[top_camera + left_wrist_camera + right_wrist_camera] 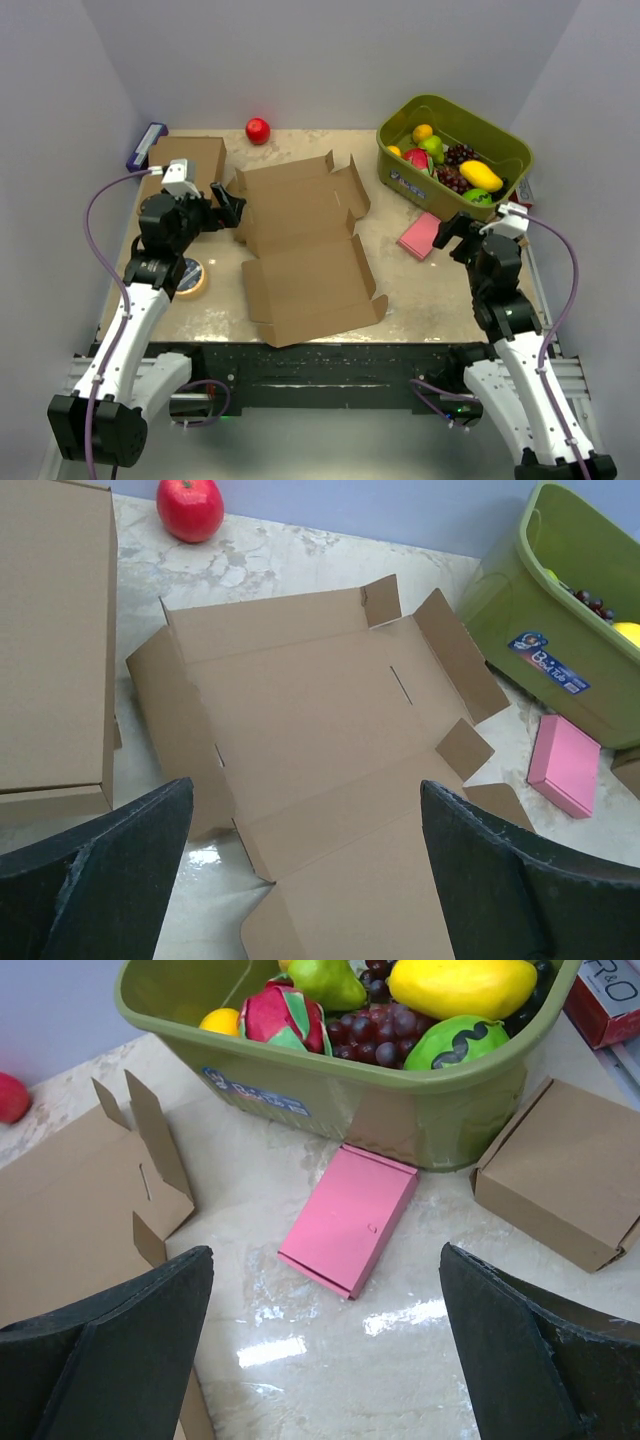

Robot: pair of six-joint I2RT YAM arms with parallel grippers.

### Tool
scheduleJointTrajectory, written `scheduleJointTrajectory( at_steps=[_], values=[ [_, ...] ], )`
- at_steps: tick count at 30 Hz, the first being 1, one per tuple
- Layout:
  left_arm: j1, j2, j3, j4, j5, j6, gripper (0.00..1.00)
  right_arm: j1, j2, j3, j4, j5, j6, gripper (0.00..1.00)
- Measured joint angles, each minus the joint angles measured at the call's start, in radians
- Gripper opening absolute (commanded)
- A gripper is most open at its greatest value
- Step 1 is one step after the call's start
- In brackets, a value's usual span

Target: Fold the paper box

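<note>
**A:** Grey walls on three sides, and a pale marbled counter (410,295) in front of the arms. Where does the paper box (300,245) lie?

**B:** Mid-counter, spread out as a flat sheet with its inner face up. A few side flaps and small tabs lift a little along their creases, but no wall stands.

**A:** And the arms?

**B:** The left fingers (100,880) are spread wide and empty. They hang by the sheet's left edge, near the closed brown box (190,160). The right fingers (110,1360) are just as wide apart and hold nothing. They hang over bare counter near the pink block (420,236), off the sheet's right side, with the green bin (400,172) of fruit beyond.

**A:** So how much is done?

**B:** Nothing yet, I'd say. Every panel looks unfolded: the side walls must go up, the tabs tuck in and the lid come over. It reads as the very start, with the left arm best placed for a first flap.
</note>
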State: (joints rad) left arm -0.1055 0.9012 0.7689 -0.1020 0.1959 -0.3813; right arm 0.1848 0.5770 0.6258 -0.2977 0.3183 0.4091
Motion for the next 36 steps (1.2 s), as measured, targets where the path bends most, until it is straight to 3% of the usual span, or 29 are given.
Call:
scheduleJointTrajectory(
  at_steps=[5,13,18,20,24,29,36],
  values=[
    [0.000,-0.006,0.005,-0.005,-0.009,0.001,1.00,0.000,0.003,0.027,-0.025,-0.031,-0.005,0.96],
    [0.000,-0.016,0.005,-0.013,0.000,0.021,1.00,0.000,0.035,0.088,-0.041,-0.149,-0.028,0.80],
    [0.000,-0.022,0.005,-0.017,0.013,0.048,0.99,0.024,0.113,0.125,-0.063,-0.200,-0.042,0.77],
    [0.000,-0.024,0.005,-0.017,0.018,0.055,1.00,0.071,0.143,0.134,-0.070,-0.183,-0.043,0.78],
    [0.000,-0.026,0.003,-0.017,0.033,0.063,1.00,0.310,0.243,0.152,-0.084,-0.068,-0.038,0.79],
    [0.000,-0.025,0.002,-0.016,0.038,0.064,1.00,0.537,0.488,0.226,-0.061,0.059,-0.014,0.81],
    [0.000,0.021,0.002,-0.019,0.047,0.069,1.00,0.630,0.789,0.264,-0.041,0.148,0.026,0.82]
  ],
)
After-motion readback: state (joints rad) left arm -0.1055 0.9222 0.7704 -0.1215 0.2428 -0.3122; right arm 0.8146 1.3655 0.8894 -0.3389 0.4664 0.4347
